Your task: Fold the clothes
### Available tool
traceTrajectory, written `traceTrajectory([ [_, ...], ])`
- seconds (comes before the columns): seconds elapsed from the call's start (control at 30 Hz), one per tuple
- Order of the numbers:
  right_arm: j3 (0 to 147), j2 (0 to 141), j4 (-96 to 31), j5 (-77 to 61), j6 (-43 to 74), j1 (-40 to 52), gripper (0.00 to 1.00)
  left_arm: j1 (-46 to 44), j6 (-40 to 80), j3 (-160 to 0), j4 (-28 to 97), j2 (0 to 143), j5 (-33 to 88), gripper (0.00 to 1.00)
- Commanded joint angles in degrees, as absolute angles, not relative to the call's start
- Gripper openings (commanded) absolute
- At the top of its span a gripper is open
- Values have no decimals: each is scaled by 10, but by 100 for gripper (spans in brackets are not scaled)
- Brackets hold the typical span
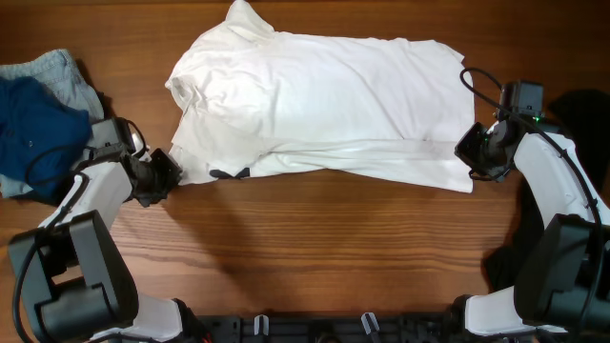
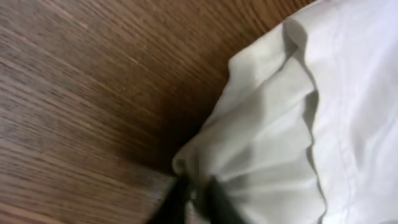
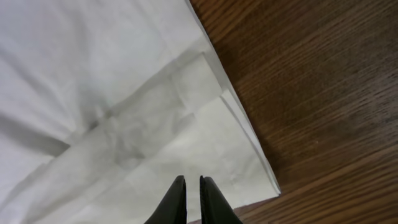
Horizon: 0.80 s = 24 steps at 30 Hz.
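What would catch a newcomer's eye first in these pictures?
A big white shirt sprawls rumpled across the middle of the wooden table. The left pincer pinches its bunched near-left corner, while the right pincer sits closed at the right hem. A heap of blue clothes lies at the far left edge.

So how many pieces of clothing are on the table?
4: a white shirt in the middle, a navy piece lying on a pale blue-grey one at the left edge, and seemingly a black one far right. Others may be hidden.
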<state>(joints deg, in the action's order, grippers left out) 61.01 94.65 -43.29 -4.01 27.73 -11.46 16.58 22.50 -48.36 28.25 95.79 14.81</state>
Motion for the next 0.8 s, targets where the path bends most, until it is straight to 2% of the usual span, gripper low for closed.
traceTrajectory([
  [0.0, 614, 954, -446, -25, 270, -117, 9, 173, 212, -478, 285, 963, 140, 4],
  [0.1, 614, 954, -466, 2, 270, -117, 9, 198, 214, -478, 316, 950, 121, 4],
  [0.2, 614, 954, -484, 29, 270, -118, 9, 231, 234, -478, 374, 919, 28, 4],
  [0.3, 614, 954, -484, 27, 270, -119, 9, 250, 245, -479, 373, 881, 50, 4],
  [0.33, 614, 954, -480, 12, 268, -119, 10, 247, 244, -479, 373, 865, 65, 16],
  [0.37, 614, 954, -474, -4, 261, -119, 11, 242, 244, -479, 374, 855, 79, 38],
  [0.4, 614, 954, -455, -54, 218, -119, 14, 235, 244, -479, 376, 844, 93, 54],
  [0.43, 614, 954, -440, -98, 184, -119, 20, 229, 244, -479, 377, 835, 99, 57],
  [0.47, 614, 954, -425, -150, 154, -119, 28, 221, 242, -479, 378, 824, 106, 59],
  [0.53, 614, 954, -415, -199, 154, -119, 34, 202, 242, -479, 374, 798, 123, 61],
  [0.63, 614, 955, -416, -225, 155, -114, 34, 161, 243, -479, 344, 785, 176, 58],
  [0.77, 614, 990, -418, -219, 182, -98, 34, 97, 243, -479, 312, 801, 167, 56],
])
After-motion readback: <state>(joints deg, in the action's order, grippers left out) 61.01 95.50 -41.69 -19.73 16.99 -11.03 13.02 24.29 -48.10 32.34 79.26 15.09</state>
